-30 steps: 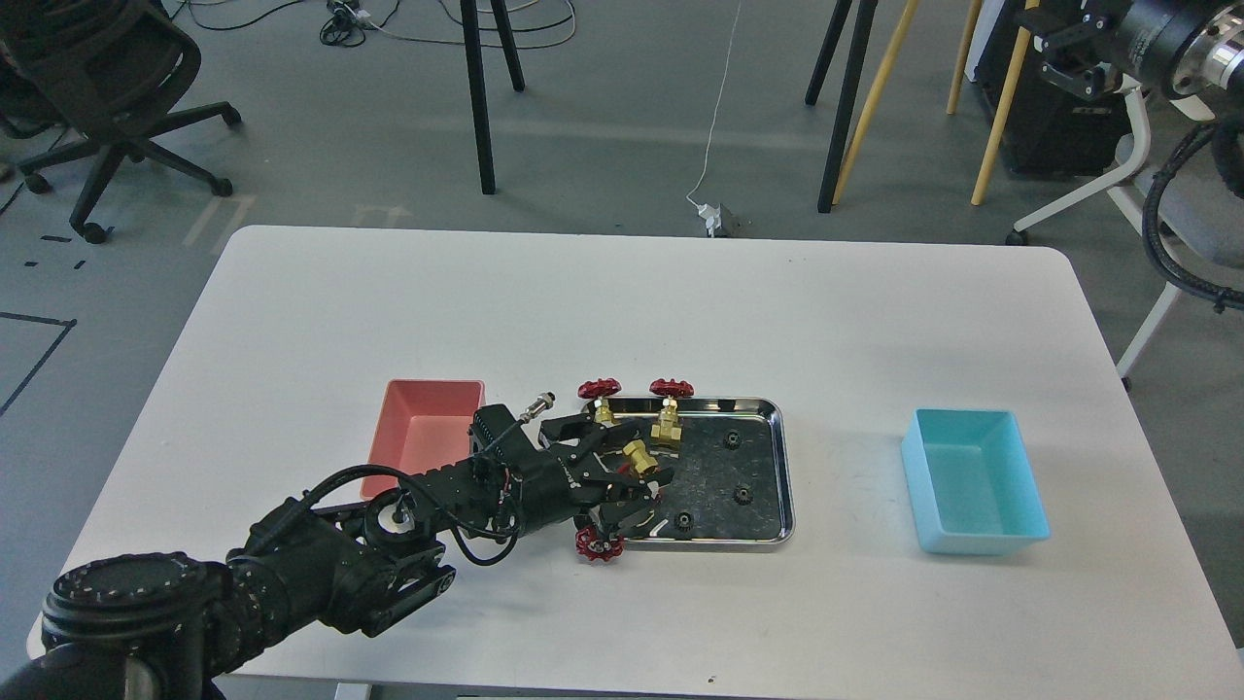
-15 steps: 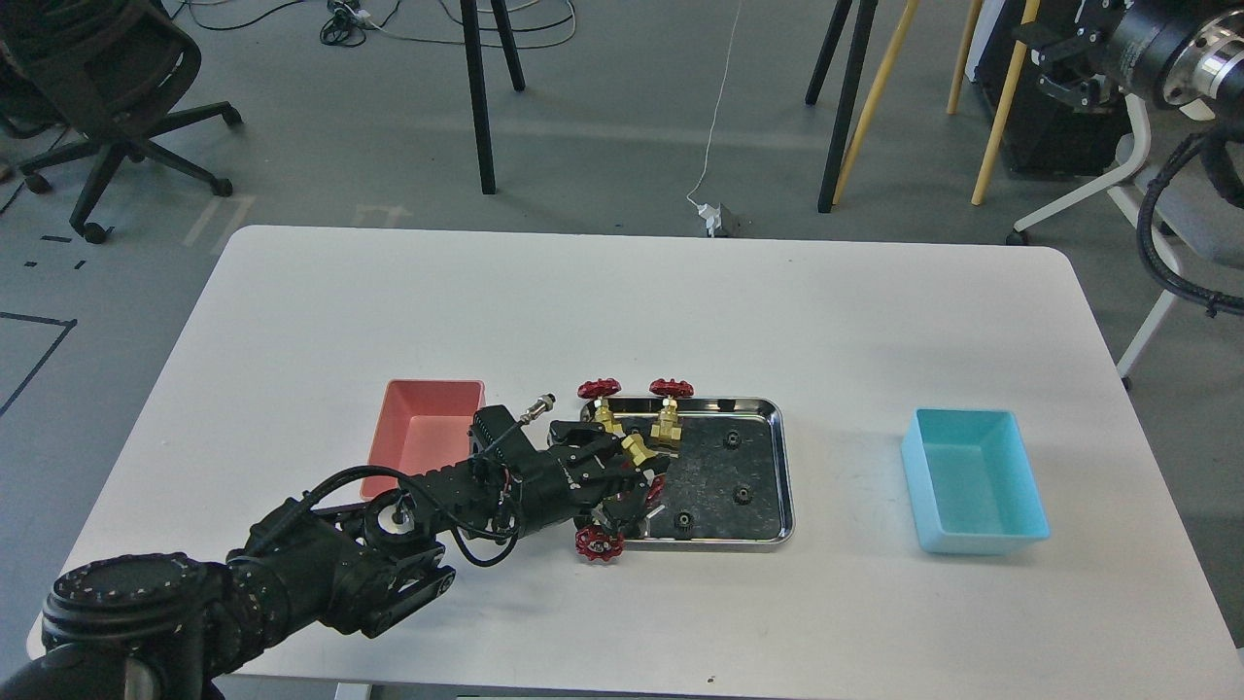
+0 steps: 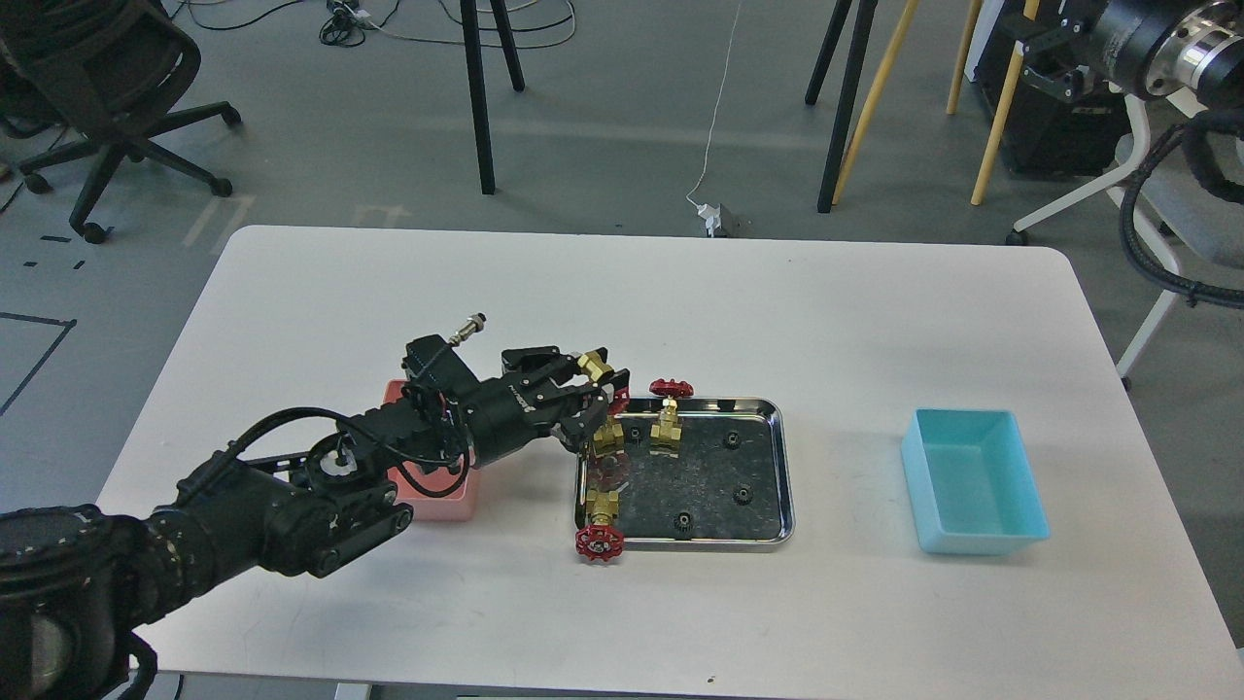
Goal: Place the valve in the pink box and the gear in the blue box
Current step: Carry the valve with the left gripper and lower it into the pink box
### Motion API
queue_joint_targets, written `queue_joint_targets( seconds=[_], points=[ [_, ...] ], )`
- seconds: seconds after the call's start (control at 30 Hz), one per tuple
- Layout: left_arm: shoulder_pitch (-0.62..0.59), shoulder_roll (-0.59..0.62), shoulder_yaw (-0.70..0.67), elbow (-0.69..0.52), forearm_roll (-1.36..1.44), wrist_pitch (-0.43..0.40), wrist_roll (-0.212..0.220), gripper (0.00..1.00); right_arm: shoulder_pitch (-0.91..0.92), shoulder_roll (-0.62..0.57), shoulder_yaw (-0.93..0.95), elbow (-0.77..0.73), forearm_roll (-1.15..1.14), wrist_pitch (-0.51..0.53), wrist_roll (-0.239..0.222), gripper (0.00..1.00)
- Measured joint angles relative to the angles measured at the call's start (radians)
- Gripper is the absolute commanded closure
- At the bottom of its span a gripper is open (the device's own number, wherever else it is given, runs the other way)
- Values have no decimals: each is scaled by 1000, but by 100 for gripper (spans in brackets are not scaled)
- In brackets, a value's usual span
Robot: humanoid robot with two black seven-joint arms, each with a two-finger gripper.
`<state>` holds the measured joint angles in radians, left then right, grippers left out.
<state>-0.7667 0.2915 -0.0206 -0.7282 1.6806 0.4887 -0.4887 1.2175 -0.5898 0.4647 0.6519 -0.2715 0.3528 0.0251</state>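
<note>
My left gripper [image 3: 590, 381] is shut on a valve [image 3: 594, 367], its brass body between the fingers, held in the air over the back left corner of the steel tray [image 3: 787, 467]. The pink box [image 3: 432, 494] lies just left of the tray, mostly hidden under my left arm. Three more valves are at the tray: one upright at the back [image 3: 667, 413], one [image 3: 607, 439] under my gripper, one [image 3: 598, 533] on the front left rim. Several black gears lie in the tray, such as one [image 3: 743, 496]. The blue box [image 3: 975, 481] stands empty at the right. My right gripper [image 3: 1045, 47] is raised at the top right, off the table.
The white table [image 3: 622, 311] runs wide behind and in front of the boxes. Beyond its far edge are an office chair [image 3: 97, 87], stand legs and cables on the floor.
My left gripper closed on a valve in the tray, lifted it and drew it back and to the left, toward the pink box. My right arm shifted slightly.
</note>
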Motion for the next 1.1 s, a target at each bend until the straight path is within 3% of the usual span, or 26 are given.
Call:
queue_joint_targets(
  seconds=[0.13,0.33,0.47,0.83,0.9,1.0,1.07,1.1],
  points=[
    [-1,174,2,-165,-7,0,0,78,2,9,0,-8,0,0,0,1],
    [32,366,9,-298,-7,0,0,78,3,21,0,-26,0,0,4,1],
    [64,417,11,-305,-7,0,0,77,4,31,1,-27,0,0,7,1],
    [159,396,3,-218,-1,0,0,76,7,43,2,-28,0,-4,9,1],
    [161,393,3,-205,-2,0,0,69,7,44,2,-28,0,-4,9,1],
    [168,391,3,-194,-5,0,0,45,7,44,1,-28,0,-4,9,1],
    [173,387,3,-193,-7,0,0,21,7,44,1,-28,0,-4,9,1],
    [173,380,2,-192,-7,0,0,16,7,44,0,-28,0,-4,9,1]
  ],
)
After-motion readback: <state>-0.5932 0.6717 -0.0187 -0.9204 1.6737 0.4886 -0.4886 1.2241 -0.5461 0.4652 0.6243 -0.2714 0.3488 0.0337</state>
